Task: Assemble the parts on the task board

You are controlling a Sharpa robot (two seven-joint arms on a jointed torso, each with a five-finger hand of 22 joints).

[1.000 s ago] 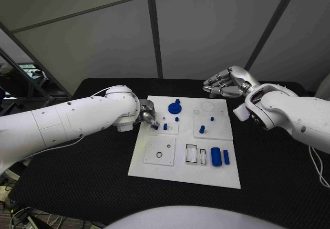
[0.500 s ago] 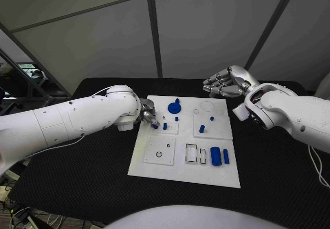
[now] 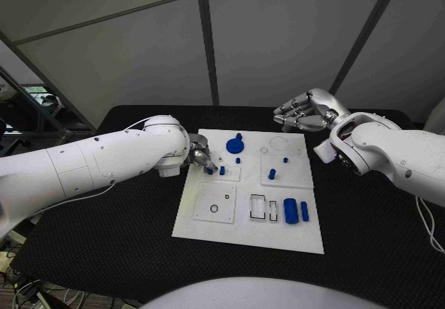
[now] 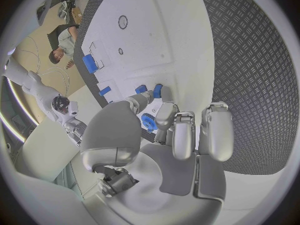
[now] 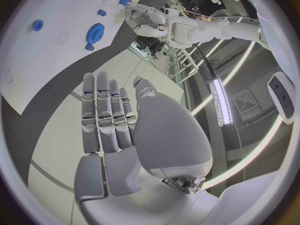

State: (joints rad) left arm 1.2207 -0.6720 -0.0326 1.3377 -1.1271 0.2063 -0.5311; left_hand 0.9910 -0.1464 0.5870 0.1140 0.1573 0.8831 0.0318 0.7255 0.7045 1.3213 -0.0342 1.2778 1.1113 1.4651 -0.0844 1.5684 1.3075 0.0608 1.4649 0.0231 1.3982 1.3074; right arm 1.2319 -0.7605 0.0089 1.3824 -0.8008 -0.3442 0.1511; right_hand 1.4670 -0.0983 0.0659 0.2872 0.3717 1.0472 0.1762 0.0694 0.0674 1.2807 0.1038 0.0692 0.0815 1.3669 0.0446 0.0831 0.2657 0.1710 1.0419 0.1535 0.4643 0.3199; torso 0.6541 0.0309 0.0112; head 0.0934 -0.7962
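White plastic task board (image 3: 278,238) is lying mid-table. I am idling my silver right hand (image 3: 303,111) beyond its far edge, fingers curled, holding nothing. My left hand (image 3: 201,159) is pinching a small blue part (image 4: 149,122) at the board's left edge, apparently for seating.

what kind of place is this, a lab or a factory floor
Most likely a robotics lab or test cell: a black-matted table carries a white task board with small blue parts, boxed in by plain grey partition panels.
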